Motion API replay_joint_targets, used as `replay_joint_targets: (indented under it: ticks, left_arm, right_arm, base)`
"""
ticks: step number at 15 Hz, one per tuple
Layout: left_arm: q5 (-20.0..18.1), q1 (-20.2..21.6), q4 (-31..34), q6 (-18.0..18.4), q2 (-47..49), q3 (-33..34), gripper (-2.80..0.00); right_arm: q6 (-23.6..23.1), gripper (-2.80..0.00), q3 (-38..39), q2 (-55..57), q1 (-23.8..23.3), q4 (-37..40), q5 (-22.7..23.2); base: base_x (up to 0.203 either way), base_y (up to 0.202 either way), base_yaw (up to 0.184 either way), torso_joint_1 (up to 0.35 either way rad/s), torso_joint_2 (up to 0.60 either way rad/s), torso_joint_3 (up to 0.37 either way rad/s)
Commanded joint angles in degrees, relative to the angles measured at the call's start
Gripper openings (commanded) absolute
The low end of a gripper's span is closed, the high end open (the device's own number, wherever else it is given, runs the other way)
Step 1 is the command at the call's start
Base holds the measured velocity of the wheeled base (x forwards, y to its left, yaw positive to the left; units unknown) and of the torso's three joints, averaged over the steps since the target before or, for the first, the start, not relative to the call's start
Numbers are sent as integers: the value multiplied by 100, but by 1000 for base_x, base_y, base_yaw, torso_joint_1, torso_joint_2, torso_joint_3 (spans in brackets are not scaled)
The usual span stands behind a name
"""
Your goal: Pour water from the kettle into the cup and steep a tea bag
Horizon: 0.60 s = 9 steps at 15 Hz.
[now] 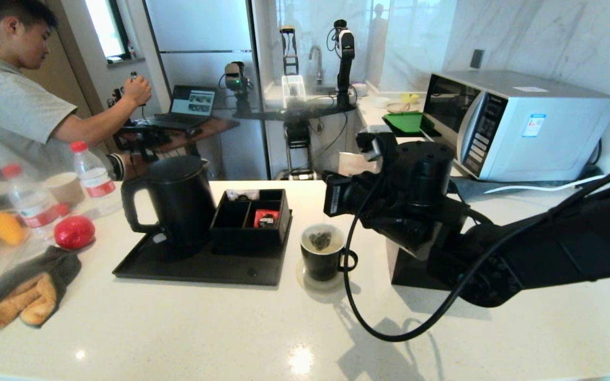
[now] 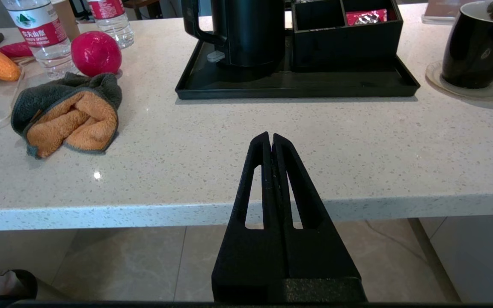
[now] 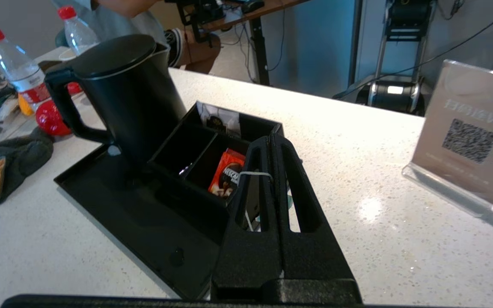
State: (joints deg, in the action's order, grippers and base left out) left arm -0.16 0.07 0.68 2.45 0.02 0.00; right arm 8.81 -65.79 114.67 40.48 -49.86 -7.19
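Note:
The black kettle [image 1: 178,201] stands upright, lid on, at the left of the black tray [image 1: 199,270]. To the right of the tray, the black cup [image 1: 323,259] sits on a round coaster. The tea bag [image 1: 321,241] hangs inside the cup's mouth on its white string [image 3: 250,174]. My right gripper [image 1: 332,203] is just above the cup and shut on that string, which loops over one finger [image 3: 246,188]. Whether water is in the cup I cannot tell. My left gripper [image 2: 270,136] is shut on nothing, low by the counter's front edge. It does not show in the head view.
A black divided box [image 1: 252,222] with a red packet [image 1: 267,218] shares the tray. Left of the tray are two red-capped bottles [image 1: 93,174], a paper cup [image 1: 65,188], a red ball [image 1: 74,232] and a folded cloth [image 1: 29,291]. A sign stand [image 3: 469,137] and a microwave [image 1: 517,121] are on the right.

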Motion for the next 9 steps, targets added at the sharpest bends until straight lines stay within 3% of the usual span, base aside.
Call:
replay_joint_targets:
  ticks: [1,9]
  left_arm:
    - [-2,1,2,1,-2,0,-280]
    - [-2,1,2,-1,-2,0,-280]
  right_arm:
    - [6,-280,53,-196,3,-32,-37]
    - [6,-280,527,-605,3,-11,-54]
  base:
    - [0,0,0,0,0,0]
    - [0,0,0,0,0,0]
